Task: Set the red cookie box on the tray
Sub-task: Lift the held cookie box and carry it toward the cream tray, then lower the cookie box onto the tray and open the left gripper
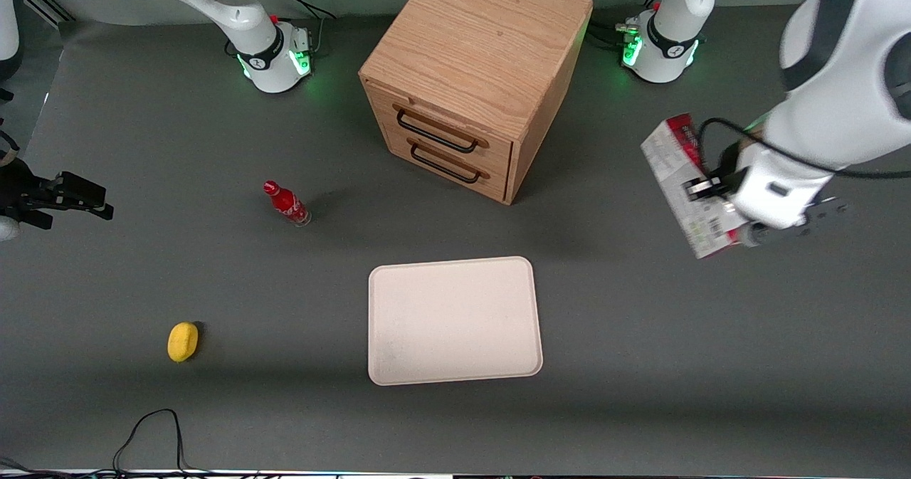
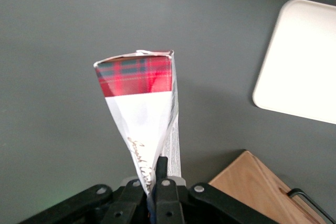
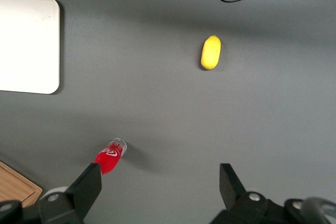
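**A:** Item by item, from the parked arm's end of the table to the working arm's?

**B:** One yellow lemon-shaped object [image 1: 183, 341], at about nine o'clock from the tray. One small red bottle [image 1: 286, 203], at about ten o'clock. One wooden two-drawer cabinet [image 1: 474, 77], at twelve. One tray [image 1: 454, 320], cream, low-rimmed, nothing on it. One red cookie box [image 1: 685, 188], at about two o'clock from the tray and well apart from it, held above the table.

**A:** Held how?

**B:** One gripper [image 2: 156, 181], its fingers pinching the box around its middle; the tartan end [image 2: 135, 74] pointed away from the wrist.

**A:** Handling notes?

**B:** Judged light, a thin carton, stiff along its length but easily dented on the broad faces. The walls looked squeezed together at the pinch. The hold near the middle probably swung less; a long box held by one end could pivot or slip.
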`<action>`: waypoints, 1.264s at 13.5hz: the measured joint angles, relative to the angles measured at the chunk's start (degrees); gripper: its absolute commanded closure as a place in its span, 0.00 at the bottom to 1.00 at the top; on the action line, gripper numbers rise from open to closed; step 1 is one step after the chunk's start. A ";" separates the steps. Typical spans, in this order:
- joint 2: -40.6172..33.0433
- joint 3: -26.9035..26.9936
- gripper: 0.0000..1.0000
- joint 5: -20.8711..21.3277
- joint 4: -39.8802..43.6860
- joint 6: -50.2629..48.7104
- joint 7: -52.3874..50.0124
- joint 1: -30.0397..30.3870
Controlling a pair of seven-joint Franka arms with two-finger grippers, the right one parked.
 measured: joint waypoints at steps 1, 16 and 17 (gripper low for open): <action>3.80 -0.12 1.00 -0.01 3.68 0.15 -0.79 -2.45; 42.57 1.09 1.00 4.89 26.29 27.31 -3.51 -16.04; 43.02 1.20 1.00 4.99 26.29 27.36 -3.69 -16.22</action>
